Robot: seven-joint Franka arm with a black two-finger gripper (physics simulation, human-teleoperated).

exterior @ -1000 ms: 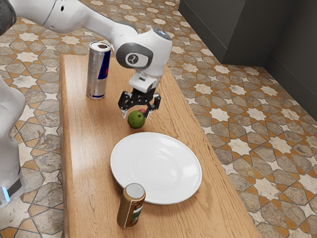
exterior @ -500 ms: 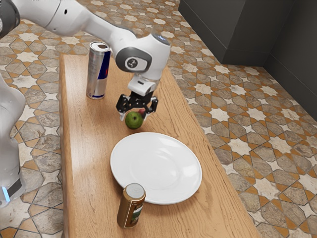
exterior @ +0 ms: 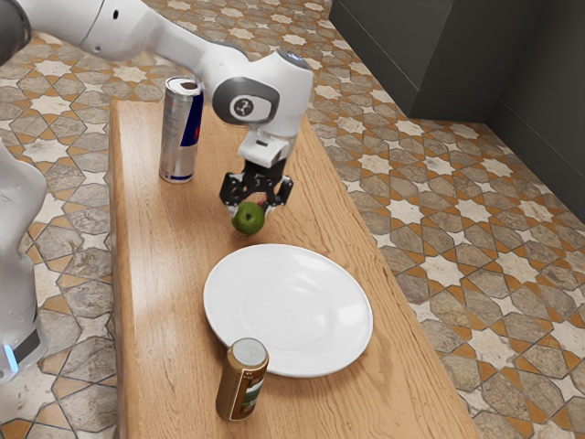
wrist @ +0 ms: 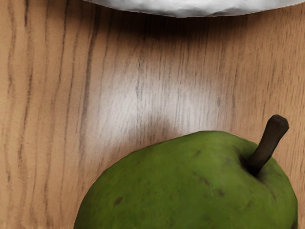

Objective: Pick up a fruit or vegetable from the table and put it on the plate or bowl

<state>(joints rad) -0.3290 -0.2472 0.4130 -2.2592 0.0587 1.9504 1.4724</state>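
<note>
we find open table between the pear in our gripper and the plate; silver can well apart, brown bottle beyond the plate.

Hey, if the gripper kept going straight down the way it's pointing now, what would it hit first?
The green pear gripped between its fingers sits right under the gripper; past that comes the wooden table, just short of the white plate, though the pear's height above the wood is unclear.
</note>
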